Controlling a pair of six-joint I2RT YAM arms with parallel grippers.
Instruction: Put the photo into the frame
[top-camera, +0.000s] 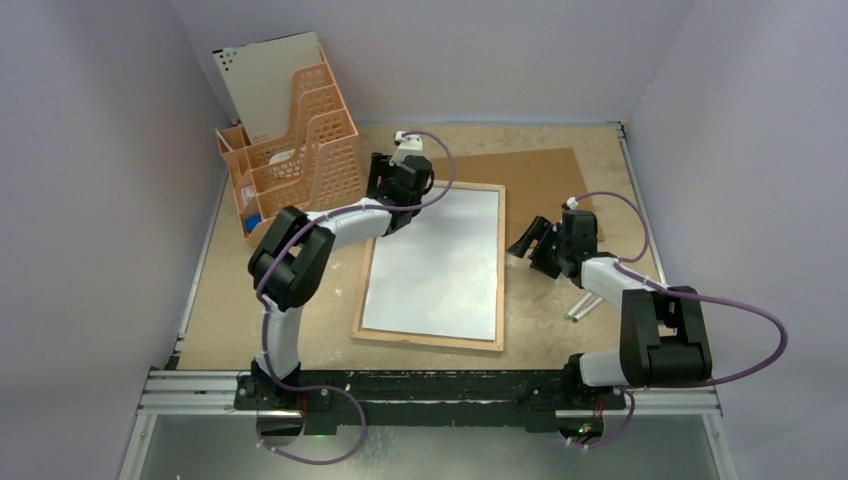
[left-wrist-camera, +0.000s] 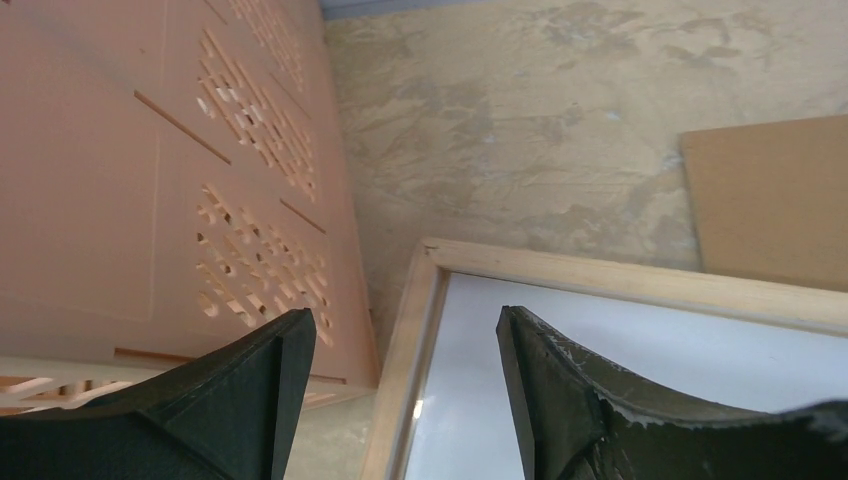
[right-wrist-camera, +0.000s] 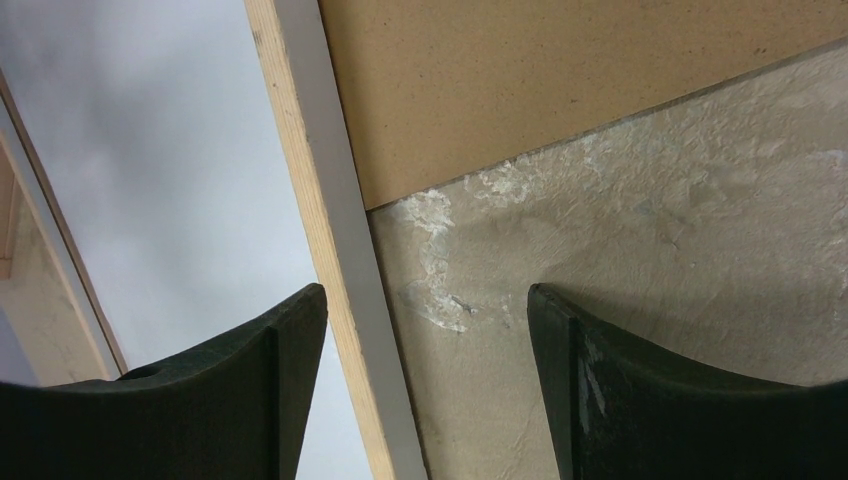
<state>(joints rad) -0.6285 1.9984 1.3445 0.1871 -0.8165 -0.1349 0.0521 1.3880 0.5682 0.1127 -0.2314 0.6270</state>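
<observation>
Top external view, items listed left to right.

1. Orange lattice organizer (top-camera: 300, 160), far left of the table (top-camera: 225, 300), with a pale card (top-camera: 270, 80) standing upright in it. It sits just beside the frame and plays no part in the job.

2. Left gripper (left-wrist-camera: 402, 325), at the frame's far-left corner. Its jaws are spread wide and hold nothing. One finger hangs over the gap by the organizer and the other over the white sheet, so the wooden rim runs between them. Whether it touches cannot be told. Judged purpose: to steady that corner or press the sheet flat into it.

3. Frame (top-camera: 430, 342), lying flat at table centre with its light wood rim upward. Back-up is the sensible way to lie, since the recess is open for loading.

4. Photo (top-camera: 435, 265), a plain white face filling the recess edge to edge. It is taken to be the print lying picture-down. No printed side shows, so this is a judgement.

5. Brown hardboard sheet (top-camera: 540, 175), flat at the far right, meeting the frame's far-right corner. It is probably parked there to keep the recess uncovered.

6. Right gripper (right-wrist-camera: 428, 300), at the frame's right edge. Its jaws are open and empty, both fingers just to the right of the frame. It is probably placed to brace or nudge that side.

7. Two white sticks (top-camera: 582, 308), near the right arm and not in use.
</observation>
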